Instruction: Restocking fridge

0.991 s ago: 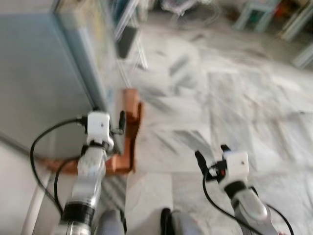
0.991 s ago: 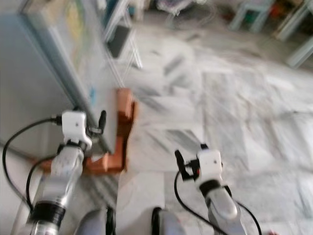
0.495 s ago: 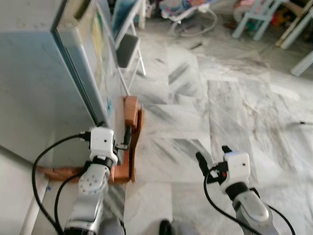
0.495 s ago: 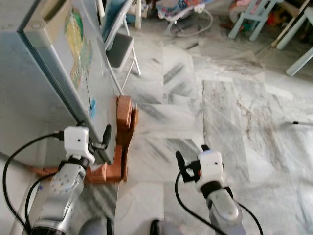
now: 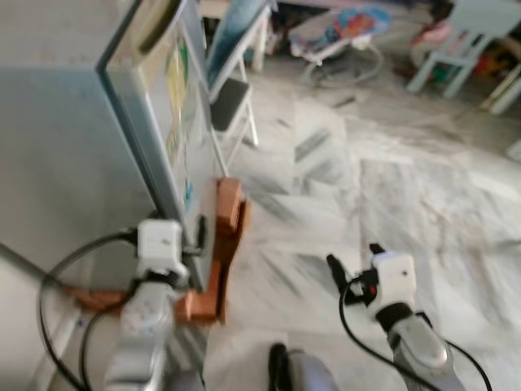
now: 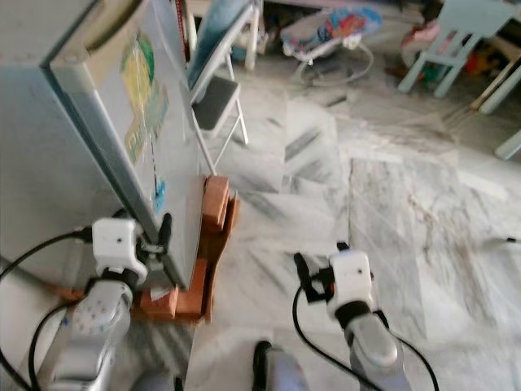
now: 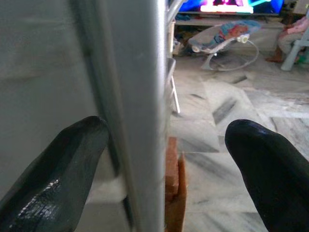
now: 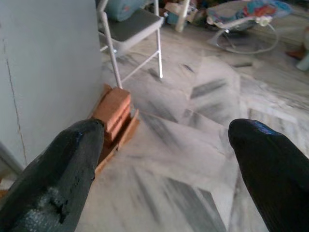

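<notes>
Marble floor [image 6: 391, 204] surrounds the upright fridge [image 6: 73, 147]; left claw [image 7: 159, 159] spread astride its door edge, right claw [image 8: 164, 159] apart.

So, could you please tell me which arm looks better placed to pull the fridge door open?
Probably the left. Its end effector is at the fridge door, open fingers straddling the door's edge. The right end effector hangs open over the marble floor, well away from it.

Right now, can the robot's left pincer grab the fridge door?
Probably yes. The left pincer is open with one finger on each side of the fridge door edge, and nothing is in between.
</notes>
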